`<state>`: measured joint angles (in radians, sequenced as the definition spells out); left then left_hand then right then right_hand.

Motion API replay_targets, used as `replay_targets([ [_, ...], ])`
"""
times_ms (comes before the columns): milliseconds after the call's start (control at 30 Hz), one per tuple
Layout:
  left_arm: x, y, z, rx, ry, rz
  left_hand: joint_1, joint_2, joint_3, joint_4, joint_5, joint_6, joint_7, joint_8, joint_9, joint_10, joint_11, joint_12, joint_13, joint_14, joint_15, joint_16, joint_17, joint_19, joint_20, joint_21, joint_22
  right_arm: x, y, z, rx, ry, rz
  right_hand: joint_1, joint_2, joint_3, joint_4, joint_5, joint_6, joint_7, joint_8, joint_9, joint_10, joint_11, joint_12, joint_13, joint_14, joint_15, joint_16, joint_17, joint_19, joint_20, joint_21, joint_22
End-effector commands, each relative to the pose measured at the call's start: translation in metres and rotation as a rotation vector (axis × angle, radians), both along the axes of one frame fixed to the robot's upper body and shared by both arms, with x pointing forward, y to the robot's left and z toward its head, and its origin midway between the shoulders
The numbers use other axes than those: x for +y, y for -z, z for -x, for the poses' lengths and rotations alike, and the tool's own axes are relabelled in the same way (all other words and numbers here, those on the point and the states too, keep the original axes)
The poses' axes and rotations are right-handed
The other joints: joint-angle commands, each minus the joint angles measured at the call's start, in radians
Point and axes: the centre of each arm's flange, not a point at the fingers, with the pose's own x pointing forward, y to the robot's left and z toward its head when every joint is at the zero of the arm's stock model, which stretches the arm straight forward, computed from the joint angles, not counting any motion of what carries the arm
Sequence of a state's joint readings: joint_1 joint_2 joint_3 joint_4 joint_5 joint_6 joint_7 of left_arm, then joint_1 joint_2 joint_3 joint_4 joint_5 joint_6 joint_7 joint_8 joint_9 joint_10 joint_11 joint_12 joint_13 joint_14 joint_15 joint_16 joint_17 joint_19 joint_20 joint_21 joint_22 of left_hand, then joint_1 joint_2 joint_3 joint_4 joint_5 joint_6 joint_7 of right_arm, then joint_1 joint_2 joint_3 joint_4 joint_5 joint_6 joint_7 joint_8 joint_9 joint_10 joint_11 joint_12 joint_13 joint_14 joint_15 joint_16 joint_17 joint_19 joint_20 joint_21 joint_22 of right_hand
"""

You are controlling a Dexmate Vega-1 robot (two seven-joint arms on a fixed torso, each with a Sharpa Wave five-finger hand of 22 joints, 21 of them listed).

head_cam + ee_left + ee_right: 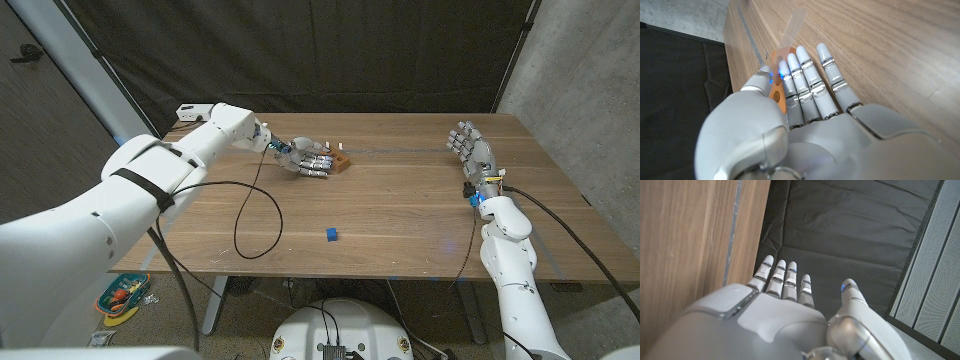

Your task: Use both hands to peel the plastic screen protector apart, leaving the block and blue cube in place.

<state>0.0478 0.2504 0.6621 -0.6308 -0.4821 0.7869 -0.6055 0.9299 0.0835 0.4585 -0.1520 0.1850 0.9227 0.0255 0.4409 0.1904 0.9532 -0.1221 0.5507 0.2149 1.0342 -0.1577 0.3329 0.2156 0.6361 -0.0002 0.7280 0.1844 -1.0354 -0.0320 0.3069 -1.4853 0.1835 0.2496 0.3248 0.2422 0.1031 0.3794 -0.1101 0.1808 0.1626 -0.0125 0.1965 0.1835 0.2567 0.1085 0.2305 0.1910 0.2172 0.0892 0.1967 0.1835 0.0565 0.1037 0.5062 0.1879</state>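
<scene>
Wooden tabletop [400, 210] fills the head view, with the left hand [306, 160] reaching in at the far middle, its fingers extended against the orange-brown block [341, 163]. A pale sliver rising beside the block looks like the plastic screen protector [327, 146], though it is small here. The blue cube [330, 234] sits nearer the front edge, well apart from both hands. The right hand [474, 150] stands over the tabletop's right side, fingers apart and empty, far from the block.

From the left wrist view, the left hand [805, 115] has its fingers straight and close together, tips at the block [777, 90], with the screen protector [792, 27] leaning up clear and thin just past them. Whether the thumb pinches the film I cannot tell.

From the right wrist view, the right hand [790, 310] is spread and holds nothing, beside the tabletop's edge [735, 230].

The likeliest trouble: straight fingers pressing on the block could shove it along the wood, and the thin film could slip away before the right hand arrives to take its other layer.
</scene>
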Motion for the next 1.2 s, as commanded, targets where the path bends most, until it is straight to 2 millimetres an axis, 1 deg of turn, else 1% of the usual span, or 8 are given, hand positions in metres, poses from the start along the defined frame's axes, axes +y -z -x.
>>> replay_targets([
  [33,-0.008,0.002,0.000,-0.028,-0.103,0.001,0.041,0.049,0.043,-0.001,0.005,0.083,0.003,0.011,0.003,0.073,-0.003,0.027,0.025,0.066,-0.025,0.025,0.025,0.008,0.001,0.017,0.006,-0.005,0.000,-0.002,0.013,0.010,0.004,-0.010,-0.001,0.000,0.007,0.000,0.003,-0.003,-0.002,0.003,0.004,0.000,0.004,0.001,0.006,0.002,0.002,0.004,0.004,0.002,-0.006,0.006],
  [200,-0.009,0.002,0.002,-0.079,-0.141,-0.017,0.047,0.059,0.046,0.004,0.001,0.085,-0.004,0.010,0.010,0.073,-0.003,0.030,0.033,0.061,-0.029,0.029,0.042,0.001,-0.003,0.020,0.007,-0.005,-0.001,-0.004,0.015,0.007,0.003,-0.011,-0.001,0.000,0.007,0.000,0.005,-0.002,-0.002,0.003,0.005,-0.001,0.004,0.001,0.005,0.003,0.001,0.004,0.002,0.001,-0.007,0.006],
  [367,-0.015,0.000,0.004,-0.189,-0.138,-0.034,0.055,0.063,0.043,0.005,-0.003,0.099,0.009,0.019,0.023,0.077,0.001,0.037,0.045,0.069,-0.032,0.046,0.067,-0.010,-0.020,0.025,0.011,-0.005,-0.002,-0.007,0.016,0.001,0.008,-0.012,-0.002,0.000,0.007,0.000,0.005,-0.002,-0.002,0.003,0.004,0.000,0.003,0.001,0.005,0.002,0.001,0.004,0.002,0.001,-0.008,0.006],
  [600,-0.027,-0.001,0.012,-0.406,-0.124,-0.075,0.076,0.062,0.012,0.006,0.006,0.109,-0.001,0.041,0.059,0.089,0.005,0.063,0.089,0.072,-0.033,0.105,0.147,-0.070,-0.055,0.048,0.043,-0.003,-0.004,-0.011,0.016,-0.011,0.010,-0.014,-0.002,0.000,0.007,-0.001,0.005,-0.001,-0.002,0.003,0.005,0.002,0.003,0.001,0.004,0.003,0.000,0.004,0.002,0.000,-0.009,0.006],
  [667,-0.028,-0.001,0.013,-0.454,-0.103,-0.072,0.093,0.055,-0.020,0.006,0.023,0.107,-0.005,0.064,0.094,0.078,0.006,0.080,0.133,0.045,-0.030,0.149,0.214,-0.122,-0.063,0.084,0.084,-0.003,-0.004,-0.012,0.017,-0.011,0.010,-0.015,-0.002,0.000,0.008,-0.001,0.005,-0.002,-0.002,0.003,0.004,0.001,0.003,0.001,0.004,0.004,0.000,0.004,0.002,0.000,-0.009,0.006],
  [800,-0.029,-0.002,0.016,-0.556,-0.095,-0.061,0.101,0.064,-0.045,0.018,0.047,0.091,-0.018,0.085,0.129,0.045,-0.004,0.096,0.184,0.008,-0.029,0.177,0.271,-0.162,-0.068,0.128,0.124,0.000,-0.004,-0.013,0.014,-0.017,0.014,-0.016,-0.002,0.000,0.008,-0.001,0.005,-0.001,-0.002,0.003,0.005,0.000,0.003,0.001,0.004,0.004,0.000,0.004,0.003,-0.001,-0.010,0.006],
  [1100,-0.025,-0.009,0.023,-0.802,-0.024,0.030,0.110,0.074,-0.070,0.034,0.084,0.059,-0.026,0.118,0.182,-0.026,-0.018,0.120,0.267,-0.058,-0.032,0.188,0.338,-0.221,-0.080,0.187,0.165,0.010,-0.007,-0.011,-0.007,-0.031,0.027,-0.018,-0.003,0.000,0.008,0.000,0.005,-0.001,-0.002,0.003,0.006,0.000,0.002,0.001,0.004,0.004,0.000,0.004,0.003,-0.001,-0.012,0.006],
  [1200,-0.026,-0.013,0.025,-0.842,0.012,0.038,0.109,0.082,-0.073,0.052,0.103,0.019,-0.033,0.130,0.210,-0.080,-0.017,0.130,0.314,-0.115,-0.035,0.165,0.360,-0.250,-0.082,0.214,0.167,0.014,-0.008,-0.010,-0.016,-0.037,0.029,-0.018,-0.003,0.000,0.008,0.000,0.006,-0.001,-0.002,0.003,0.007,0.001,0.003,0.001,0.005,0.003,0.000,0.004,0.004,-0.001,-0.012,0.006],
])
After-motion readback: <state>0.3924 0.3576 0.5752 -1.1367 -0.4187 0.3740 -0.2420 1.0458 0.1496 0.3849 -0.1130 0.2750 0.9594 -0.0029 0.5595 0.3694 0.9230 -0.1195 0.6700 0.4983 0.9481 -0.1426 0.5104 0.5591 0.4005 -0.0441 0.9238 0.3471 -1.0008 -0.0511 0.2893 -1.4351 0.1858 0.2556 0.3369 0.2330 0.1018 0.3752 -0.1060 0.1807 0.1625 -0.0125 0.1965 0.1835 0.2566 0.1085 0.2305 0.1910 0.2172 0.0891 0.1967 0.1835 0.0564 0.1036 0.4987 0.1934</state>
